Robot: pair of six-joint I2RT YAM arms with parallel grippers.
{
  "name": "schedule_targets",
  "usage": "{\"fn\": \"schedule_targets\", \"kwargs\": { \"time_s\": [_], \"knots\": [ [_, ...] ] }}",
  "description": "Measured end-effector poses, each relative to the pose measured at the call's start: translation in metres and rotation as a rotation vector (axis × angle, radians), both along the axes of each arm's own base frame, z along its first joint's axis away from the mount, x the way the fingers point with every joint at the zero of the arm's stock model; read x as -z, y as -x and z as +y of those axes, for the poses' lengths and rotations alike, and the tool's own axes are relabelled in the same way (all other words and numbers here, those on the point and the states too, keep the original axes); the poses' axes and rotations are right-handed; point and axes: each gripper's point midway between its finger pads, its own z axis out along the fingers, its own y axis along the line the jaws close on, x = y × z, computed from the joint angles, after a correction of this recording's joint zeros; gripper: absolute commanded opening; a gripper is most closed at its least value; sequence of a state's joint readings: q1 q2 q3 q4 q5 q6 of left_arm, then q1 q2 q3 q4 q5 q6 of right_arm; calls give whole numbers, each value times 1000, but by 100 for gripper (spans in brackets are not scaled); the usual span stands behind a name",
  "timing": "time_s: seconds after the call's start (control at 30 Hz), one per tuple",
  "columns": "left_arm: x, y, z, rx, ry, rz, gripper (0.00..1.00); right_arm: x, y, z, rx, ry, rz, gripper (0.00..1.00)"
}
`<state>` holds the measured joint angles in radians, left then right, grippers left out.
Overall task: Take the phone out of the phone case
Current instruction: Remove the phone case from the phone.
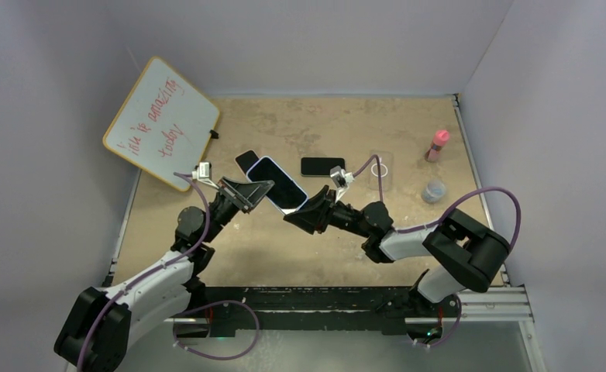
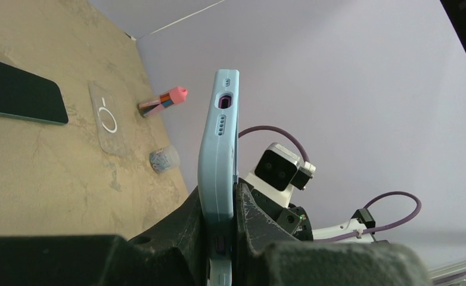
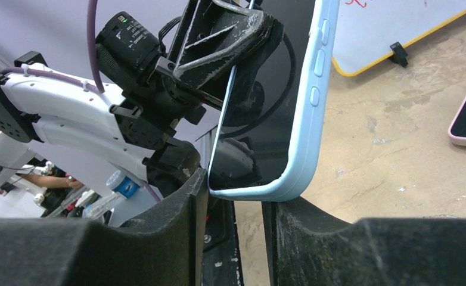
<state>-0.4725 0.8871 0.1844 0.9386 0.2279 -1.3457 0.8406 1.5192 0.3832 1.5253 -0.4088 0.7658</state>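
A phone (image 1: 278,183) in a light blue case (image 2: 218,155) is held in the air between both arms. My left gripper (image 1: 255,191) is shut on it; in the left wrist view the fingers (image 2: 251,220) clamp the case edge-on, front and back. My right gripper (image 1: 298,211) is open at the phone's other end. In the right wrist view its jaws stand apart, and the case's lower corner (image 3: 278,189) sits just above the fingertips (image 3: 290,208), near or touching the right one. The dark screen (image 3: 266,119) faces this camera.
On the table lie a bare black phone (image 1: 322,166), a phone in a pink case (image 1: 246,160), a clear case (image 1: 381,170), a pink bottle (image 1: 438,145) and a small clear jar (image 1: 435,191). A whiteboard (image 1: 162,122) leans at the back left.
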Motion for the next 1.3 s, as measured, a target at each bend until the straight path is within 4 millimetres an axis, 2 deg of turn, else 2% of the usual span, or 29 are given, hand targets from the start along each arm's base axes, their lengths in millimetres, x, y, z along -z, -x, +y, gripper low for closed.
{"fn": "schedule_targets", "kwargs": {
  "time_s": [0.27,0.4,0.6,0.83,0.97,1.0,1.2,1.3],
  "knots": [
    [-2,1,1,2,8,-1,0,-1,4,1,-14,2,-39,11],
    [-1,2,1,5,5,9,0,2,3,2,-14,19,-101,5],
    [3,4,1,13,3,37,0,8,4,2,-20,55,-214,0],
    [3,4,2,21,17,68,0,10,2,1,7,116,-417,0],
    [1,6,3,19,22,68,0,6,0,0,22,124,-465,0],
    [0,6,4,19,22,68,0,6,0,0,22,123,-468,0],
    [-1,6,3,18,13,71,0,7,2,-1,6,117,-436,31],
    [-1,7,1,32,4,68,0,9,4,-1,-11,113,-398,40]
  ]
}}
